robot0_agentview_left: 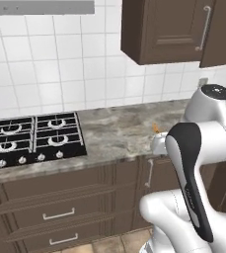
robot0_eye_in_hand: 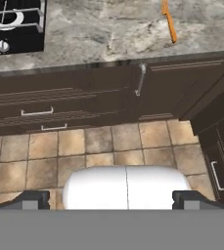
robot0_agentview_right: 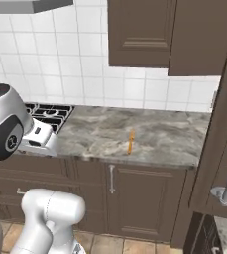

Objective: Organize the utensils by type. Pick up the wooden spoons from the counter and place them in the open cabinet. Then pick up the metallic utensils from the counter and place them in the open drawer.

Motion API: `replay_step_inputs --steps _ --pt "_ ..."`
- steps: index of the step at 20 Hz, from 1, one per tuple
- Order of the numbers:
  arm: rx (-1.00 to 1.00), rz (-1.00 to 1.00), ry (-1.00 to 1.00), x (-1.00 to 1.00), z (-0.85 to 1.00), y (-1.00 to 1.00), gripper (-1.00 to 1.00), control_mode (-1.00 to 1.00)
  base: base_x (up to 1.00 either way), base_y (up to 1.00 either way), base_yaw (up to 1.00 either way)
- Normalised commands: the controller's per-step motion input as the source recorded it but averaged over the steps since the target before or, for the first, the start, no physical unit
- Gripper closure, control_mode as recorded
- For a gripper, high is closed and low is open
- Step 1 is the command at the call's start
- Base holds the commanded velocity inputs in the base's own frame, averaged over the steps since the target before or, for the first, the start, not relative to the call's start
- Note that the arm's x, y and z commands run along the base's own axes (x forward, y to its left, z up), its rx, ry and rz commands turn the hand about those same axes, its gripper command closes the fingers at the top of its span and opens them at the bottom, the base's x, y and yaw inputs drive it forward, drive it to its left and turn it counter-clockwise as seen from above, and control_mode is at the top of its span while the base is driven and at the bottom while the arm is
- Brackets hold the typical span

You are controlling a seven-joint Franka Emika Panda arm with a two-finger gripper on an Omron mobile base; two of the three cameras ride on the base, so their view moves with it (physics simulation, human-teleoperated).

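we see the tool point(robot0_eye_in_hand: 111, 199) with its fingers wide apart, holding nothing, above the tiled floor point(robot0_eye_in_hand: 84, 151). the slim orange utensil point(robot0_agentview_right: 130, 141) lies flat on the counter point(robot0_agentview_right: 154, 134), near its front edge, right of the stove point(robot0_agentview_left: 30, 138).

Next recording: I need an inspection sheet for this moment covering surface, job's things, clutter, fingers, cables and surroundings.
Surface: grey-brown marbled counter, mostly bare, thick front edge.
Job's things: one slim orange wooden spoon lies flat near the counter's front edge, untouched; it also shows in the hand view. No other wooden spoons seen.
Clutter: nothing seen.
Fingers: the gripper is open and empty, tips wide apart, held away from the counter and looking down at the floor and lower cabinets.
Cables: nothing seen.
Surroundings: black gas stove left of the counter, white tiled wall, dark brown wall cabinets, lower cabinets with metal handles, tan tiled floor.
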Motion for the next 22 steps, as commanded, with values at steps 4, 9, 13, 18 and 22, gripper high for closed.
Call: replay_step_inputs --steps 4,9,13,18,22 --pt "0.00 0.00 0.00 0.00 0.00 0.00 -1.00 1.00 0.04 -0.60 0.00" --pt "0.00 0.00 0.00 0.00 0.00 0.00 -1.00 1.00 0.20 -0.52 0.00" --pt "0.00 0.00 0.00 0.00 0.00 0.00 -1.00 1.00 0.18 -0.52 0.00" --pt "0.00 0.00 0.00 0.00 0.00 0.00 -1.00 1.00 0.41 -0.24 0.00" --pt "0.00 0.00 0.00 0.00 0.00 0.00 -1.00 1.00 0.45 -0.04 0.00"
